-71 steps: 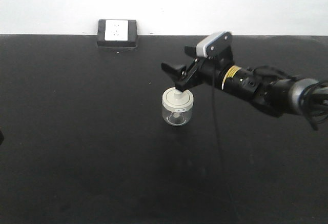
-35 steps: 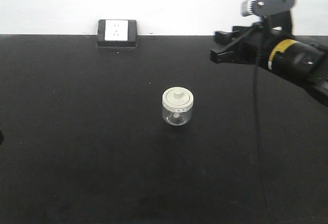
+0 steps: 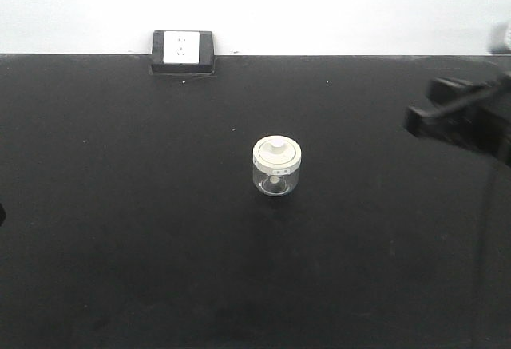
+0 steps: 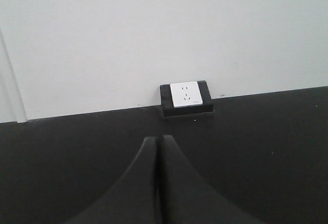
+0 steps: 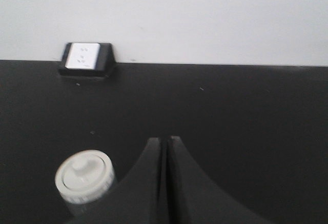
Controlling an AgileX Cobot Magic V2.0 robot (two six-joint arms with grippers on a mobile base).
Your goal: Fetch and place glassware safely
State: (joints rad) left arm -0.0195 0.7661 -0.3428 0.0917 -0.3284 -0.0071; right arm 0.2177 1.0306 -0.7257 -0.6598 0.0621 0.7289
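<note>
The right gripper is clenched on nothing, jaws pressed together, low centre of its wrist view; the left gripper is likewise closed and empty. The glass jar stands upright at mid-frame on the black table, axis vertical, knob up. It is likely light, rigid, slippery and breakable; the lid's knob offers the surest hold.

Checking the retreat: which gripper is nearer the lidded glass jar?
Right. The right gripper is shut, raised and well clear of the lidded glass jar, off to its right; the left gripper, also shut, has no jar in its view.
</note>
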